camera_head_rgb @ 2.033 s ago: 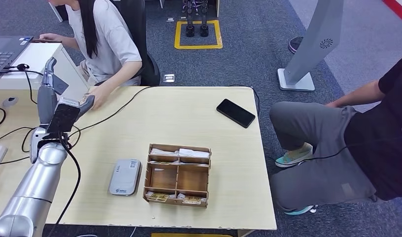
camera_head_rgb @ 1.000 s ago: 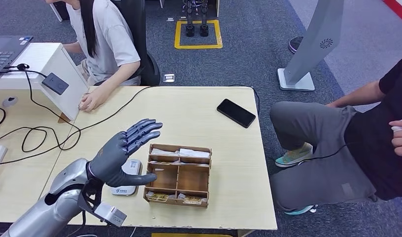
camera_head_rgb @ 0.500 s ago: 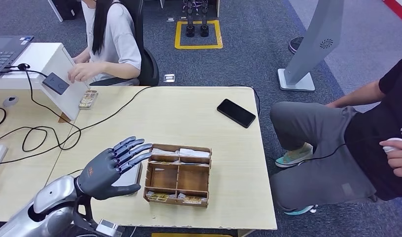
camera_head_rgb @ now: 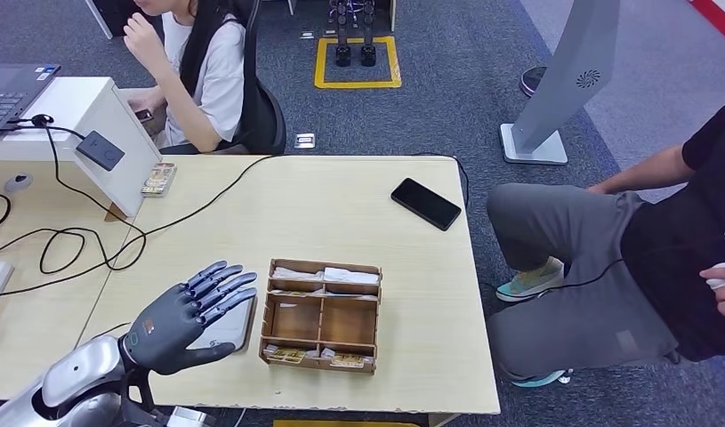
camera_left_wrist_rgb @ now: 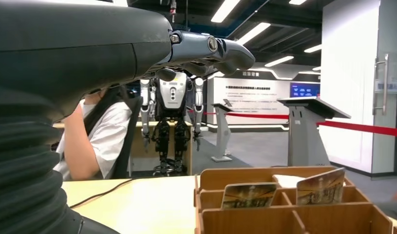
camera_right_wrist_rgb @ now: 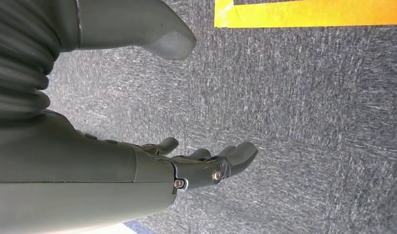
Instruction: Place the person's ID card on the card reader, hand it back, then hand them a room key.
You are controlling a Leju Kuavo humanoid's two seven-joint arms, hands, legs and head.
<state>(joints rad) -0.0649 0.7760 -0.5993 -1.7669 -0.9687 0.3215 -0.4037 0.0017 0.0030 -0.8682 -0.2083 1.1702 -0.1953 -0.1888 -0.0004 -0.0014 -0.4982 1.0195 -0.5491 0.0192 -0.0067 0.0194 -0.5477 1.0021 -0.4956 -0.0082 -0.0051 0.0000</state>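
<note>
My left hand [camera_head_rgb: 176, 318] hovers open, fingers spread, above the left part of the grey card reader [camera_head_rgb: 237, 322] near the table's front edge. It holds nothing. A patterned card [camera_head_rgb: 158, 178] lies on the table at the far left, beside the white stand and in front of the seated person [camera_head_rgb: 198, 80]. The wooden organiser [camera_head_rgb: 321, 314] with room key cards [camera_left_wrist_rgb: 320, 186] stands just right of the reader. In the left wrist view my left hand [camera_left_wrist_rgb: 113, 58] reaches above the organiser [camera_left_wrist_rgb: 284, 209]. My right hand [camera_right_wrist_rgb: 138, 168] hangs open over grey carpet.
A black phone [camera_head_rgb: 425, 203] lies at the table's far right. Black cables [camera_head_rgb: 83, 245] run across the left side past a white stand [camera_head_rgb: 109, 151] and laptop [camera_head_rgb: 12, 89]. A second person [camera_head_rgb: 643, 258] sits to the right of the table.
My left arm came back from the far left and my open hand sank toward the front edge over the reader. The seated person drew a hand away, leaving the card on the table.
</note>
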